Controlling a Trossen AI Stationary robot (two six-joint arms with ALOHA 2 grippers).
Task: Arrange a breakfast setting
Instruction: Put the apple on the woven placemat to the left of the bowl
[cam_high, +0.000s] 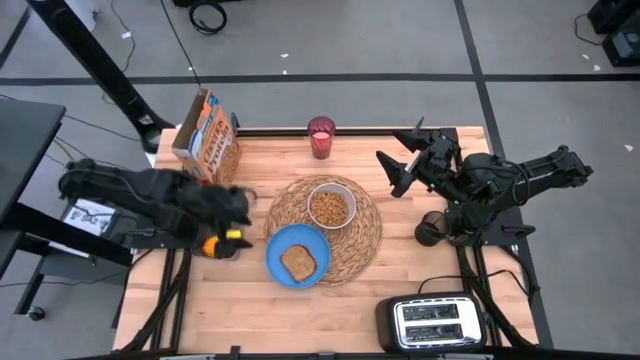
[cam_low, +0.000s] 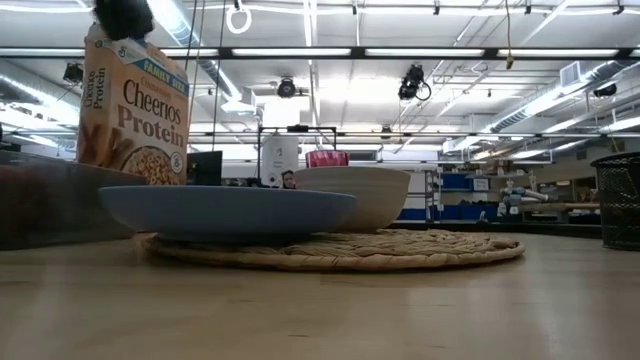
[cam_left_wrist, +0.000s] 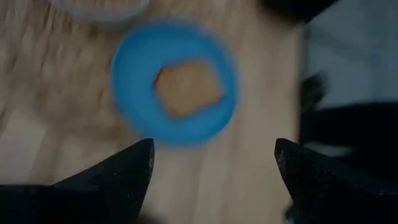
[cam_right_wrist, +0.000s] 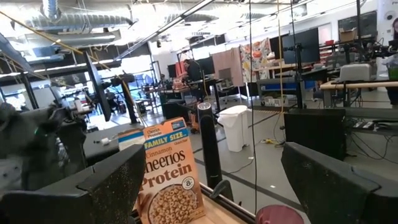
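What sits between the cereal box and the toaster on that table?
From above, the straw placemat lies between the Cheerios box and toaster, carrying the cereal bowl and the blue plate with toast.

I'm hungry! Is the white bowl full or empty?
Not empty: the small white bowl on the round woven straw placemat holds brown cereal, seen from above. How deep it goes, cannot tell.

Bare table (cam_high: 330, 320) lies open along the near edge, with only the toaster (cam_high: 437, 322) filling the near right corner. Mid-table is crowded: placemat (cam_high: 355, 240) carrying bowl (cam_high: 331, 205) and plate (cam_high: 298, 254). At the far edge, a clear gap runs between cereal box (cam_high: 207, 137) and cup (cam_high: 321, 136).
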